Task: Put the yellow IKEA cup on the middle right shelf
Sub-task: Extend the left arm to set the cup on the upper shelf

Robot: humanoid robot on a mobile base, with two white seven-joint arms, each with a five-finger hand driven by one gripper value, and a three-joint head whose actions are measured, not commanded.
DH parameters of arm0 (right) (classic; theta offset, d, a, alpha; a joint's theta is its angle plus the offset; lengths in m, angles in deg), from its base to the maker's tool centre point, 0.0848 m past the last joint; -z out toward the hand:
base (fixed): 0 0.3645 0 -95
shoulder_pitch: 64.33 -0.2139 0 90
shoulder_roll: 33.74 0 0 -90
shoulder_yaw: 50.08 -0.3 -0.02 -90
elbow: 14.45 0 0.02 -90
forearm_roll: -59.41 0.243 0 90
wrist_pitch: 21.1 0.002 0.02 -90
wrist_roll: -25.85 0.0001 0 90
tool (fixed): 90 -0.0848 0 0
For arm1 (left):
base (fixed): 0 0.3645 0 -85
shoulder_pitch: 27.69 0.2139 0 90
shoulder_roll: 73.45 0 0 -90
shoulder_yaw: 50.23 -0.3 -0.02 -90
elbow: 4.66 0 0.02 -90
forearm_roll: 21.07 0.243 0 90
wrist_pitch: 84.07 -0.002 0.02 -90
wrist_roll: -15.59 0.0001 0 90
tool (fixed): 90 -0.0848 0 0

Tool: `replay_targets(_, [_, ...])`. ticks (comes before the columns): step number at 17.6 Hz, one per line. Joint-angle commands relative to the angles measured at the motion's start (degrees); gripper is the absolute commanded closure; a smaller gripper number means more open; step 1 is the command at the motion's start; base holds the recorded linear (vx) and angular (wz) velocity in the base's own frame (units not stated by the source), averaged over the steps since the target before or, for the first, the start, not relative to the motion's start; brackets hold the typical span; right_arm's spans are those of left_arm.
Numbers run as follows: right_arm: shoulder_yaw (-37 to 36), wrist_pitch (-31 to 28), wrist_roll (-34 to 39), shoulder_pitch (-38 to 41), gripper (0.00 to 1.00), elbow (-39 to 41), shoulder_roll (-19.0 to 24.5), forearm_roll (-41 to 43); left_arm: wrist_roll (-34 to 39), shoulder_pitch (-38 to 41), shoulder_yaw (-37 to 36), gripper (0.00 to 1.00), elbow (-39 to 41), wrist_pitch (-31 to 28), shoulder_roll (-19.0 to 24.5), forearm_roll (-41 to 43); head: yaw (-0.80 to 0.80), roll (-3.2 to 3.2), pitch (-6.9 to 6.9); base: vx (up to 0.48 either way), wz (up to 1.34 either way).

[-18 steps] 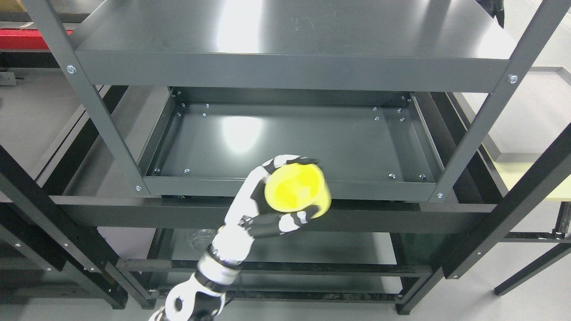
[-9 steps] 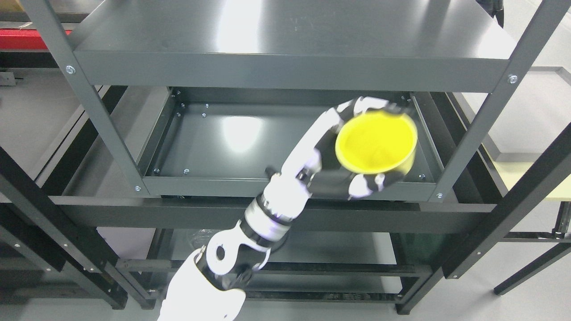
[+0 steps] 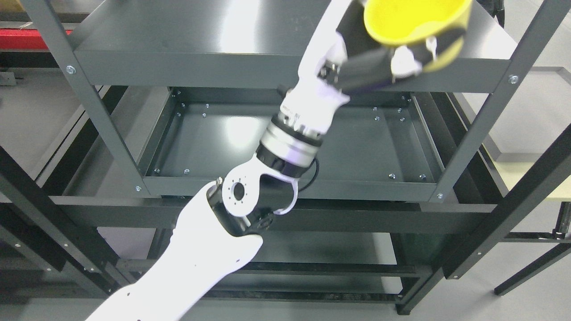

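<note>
The left arm enters from the lower left and reaches up and right. The left hand (image 3: 392, 58) holds the yellow cup (image 3: 417, 22), fingers (image 3: 403, 60) wrapped around its wall. The cup, mouth up, appears level with the top shelf (image 3: 223, 31). The middle shelf (image 3: 357, 147) lies below it.

At the upper right of the frame, the top edge cuts off the yellow cup (image 3: 415, 20) and the left hand (image 3: 379, 53) gripping it. The hand hides the cup's lower side, and both look slightly blurred.
</note>
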Motion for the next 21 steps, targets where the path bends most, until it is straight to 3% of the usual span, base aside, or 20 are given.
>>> replay_targets(1, [0.97, -0.04, 0.03, 0.79, 0.01, 0.0, -1.0, 1.4, 15.13, -8.21, 1.85, 1.0, -0.02, -11.67, 0.86, -0.57, 0.0, 0.0, 0.0, 0.0, 0.0])
replay_targets(4, [0.97, -0.04, 0.03, 0.79, 0.01, 0.0, -1.0, 1.4, 25.52, -13.82, 5.02, 1.0, -3.7, -24.06, 0.86, 2.94, 0.0, 0.0, 0.0, 0.0, 0.0])
replay_targets(9, [0.97, -0.04, 0.03, 0.79, 0.01, 0.0, -1.0, 1.4, 26.42, -21.22, 6.61, 1.0, -14.15, -37.17, 0.86, 7.87, 0.0, 0.0, 0.0, 0.0, 0.0])
replay_targets(16, [0.97, -0.04, 0.03, 0.79, 0.01, 0.0, -1.0, 1.4, 22.91, -15.79, 8.89, 0.97, -20.76, -38.86, 0.86, 7.7, 0.0, 0.0, 0.0, 0.0, 0.0])
replay_targets(21, [0.97, -0.04, 0.03, 0.79, 0.01, 0.0, -1.0, 1.4, 18.87, -10.51, 9.42, 0.88, -20.76, -38.68, 0.86, 7.43, 0.0, 0.0, 0.0, 0.0, 0.0])
